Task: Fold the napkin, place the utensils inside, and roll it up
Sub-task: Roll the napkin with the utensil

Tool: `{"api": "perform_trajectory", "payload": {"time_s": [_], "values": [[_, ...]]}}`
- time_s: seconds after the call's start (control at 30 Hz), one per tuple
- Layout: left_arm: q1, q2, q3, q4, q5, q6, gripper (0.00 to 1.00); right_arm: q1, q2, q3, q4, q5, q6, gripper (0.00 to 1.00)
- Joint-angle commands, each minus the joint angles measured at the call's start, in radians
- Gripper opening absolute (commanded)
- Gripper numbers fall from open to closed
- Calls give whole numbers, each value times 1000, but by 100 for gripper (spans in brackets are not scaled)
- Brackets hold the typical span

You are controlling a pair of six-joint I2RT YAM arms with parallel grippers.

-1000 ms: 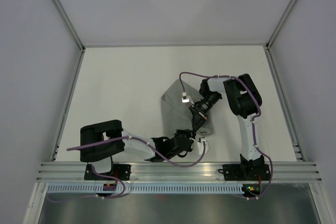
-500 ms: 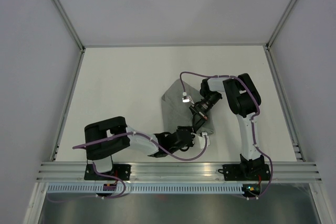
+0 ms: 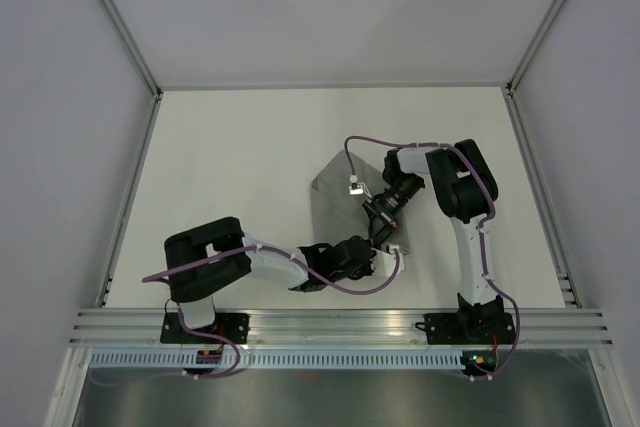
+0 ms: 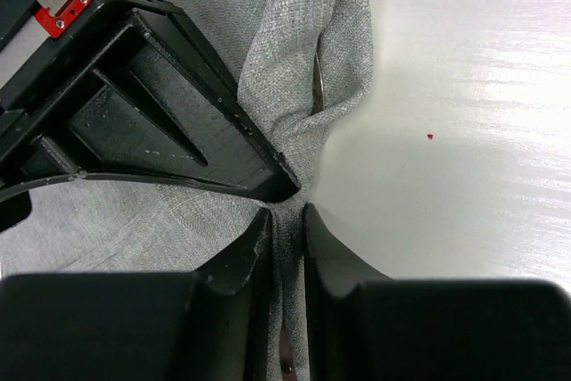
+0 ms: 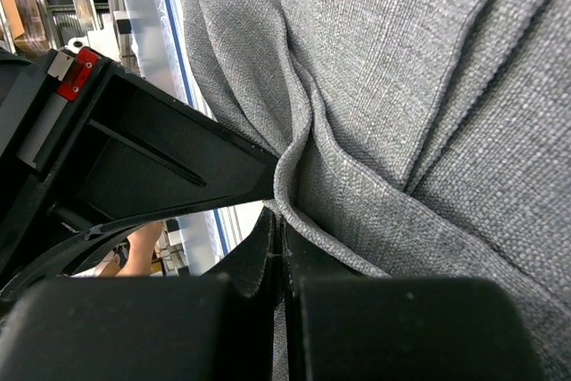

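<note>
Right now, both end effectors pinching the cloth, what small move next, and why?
Probably open the right pinch and carry the left one over the grey fabric napkin to start rolling: left end effector and right end effector grip one bunched edge, and a slim utensil shows inside the fold.

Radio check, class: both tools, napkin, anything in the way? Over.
Left tool shut on plain grey fabric napkin. Right tool shut on it too. Tools crowd each other.

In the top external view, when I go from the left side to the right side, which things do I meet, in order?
left arm's black shoulder → grey napkin → right arm's black upper link
</note>
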Motion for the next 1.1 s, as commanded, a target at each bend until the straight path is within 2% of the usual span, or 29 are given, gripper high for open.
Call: {"api": "perform_trajectory", "payload": {"time_s": [0.0, 0.13, 0.3, 0.37, 0.5, 0.6, 0.63, 0.8, 0.93, 1.07], "values": [[31, 21, 25, -98, 88, -62, 10, -3, 35, 20, 87, 80, -84, 0], [46, 13, 44, -150, 137, -71, 2, -3, 32, 28, 79, 77, -89, 0], [81, 5, 70, -214, 238, -113, 2, -3, 5, 40, 70, 71, -84, 0], [92, 2, 82, -245, 293, -128, 2, -3, -12, 43, 73, 71, -75, 6], [132, -1, 107, -297, 381, -166, 2, -7, -105, 36, 117, 65, -33, 35], [158, -1, 122, -328, 442, -188, 2, -10, -178, 39, 143, 56, 6, 50], [163, -1, 127, -334, 453, -193, 2, -13, -195, 39, 156, 54, 20, 52], [199, 10, 157, -385, 542, -217, 2, -32, -316, -9, 310, 78, 155, 56], [221, 30, 194, -450, 606, -232, 2, -90, -388, -76, 465, 117, 302, 57], [247, 47, 235, -500, 690, -252, 2, -162, -474, -156, 594, 138, 364, 57]]}}
